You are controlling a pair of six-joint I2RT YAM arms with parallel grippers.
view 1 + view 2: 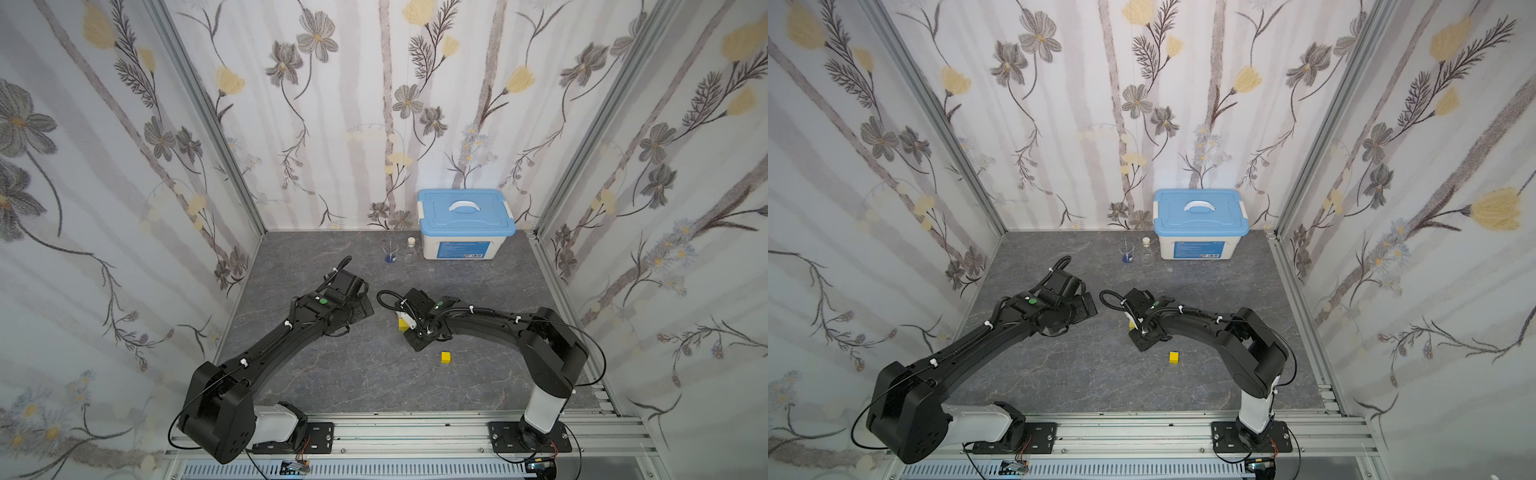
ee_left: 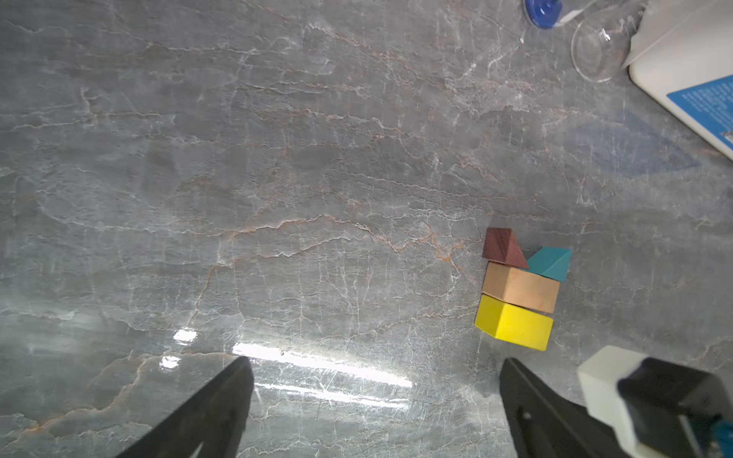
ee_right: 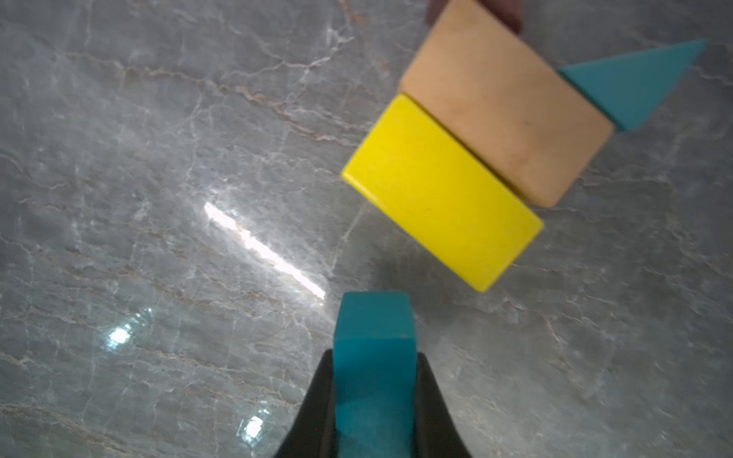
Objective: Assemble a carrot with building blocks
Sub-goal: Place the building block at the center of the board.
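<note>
Floral walls [image 1: 340, 104] surround a grey marble floor [image 1: 353, 382].

free: open table [image 1: 332, 374] beside yellow bar [image 3: 440, 194] | obstacles: white box [image 1: 457, 247], beaker [image 1: 390, 254] near back wall

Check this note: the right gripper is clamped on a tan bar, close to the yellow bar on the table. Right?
No. The right wrist view shows the right gripper clamped on a teal bar, not a tan one, close to the yellow bar on the table.
</note>
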